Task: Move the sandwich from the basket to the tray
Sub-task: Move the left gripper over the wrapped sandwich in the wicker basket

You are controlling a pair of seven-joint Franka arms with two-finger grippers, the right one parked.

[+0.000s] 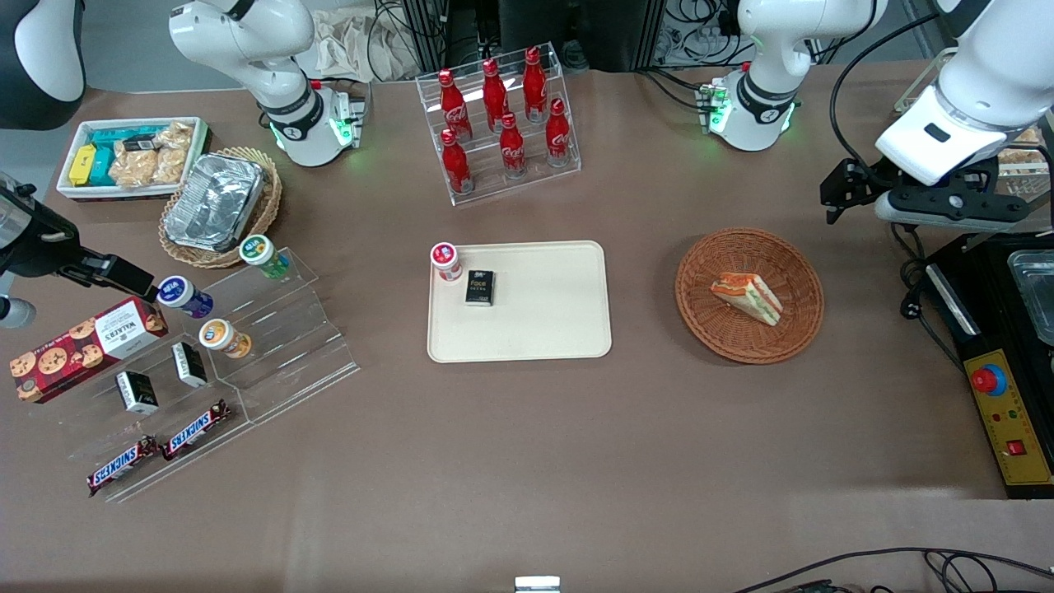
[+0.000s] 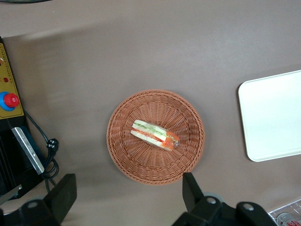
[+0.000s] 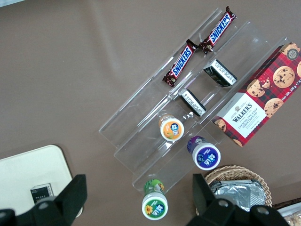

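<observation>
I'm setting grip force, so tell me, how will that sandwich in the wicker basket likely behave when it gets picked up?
The sandwich looks soft: stacked bread and filling layers would probably squash or slide apart under a hard pinch. It lies on its side in the basket, so rolling seems unlikely. The gripper, open, hovers above it.

Table (image 1: 527,461), brown cloth: tray (image 1: 560,329) at centre; basket (image 1: 716,325) toward the working arm's end; bottle rack (image 1: 498,123); stepped acrylic stand (image 1: 280,346); tan basket (image 1: 268,198); white bin (image 1: 74,156); gripper (image 1: 848,193) above, fingers apart.
</observation>
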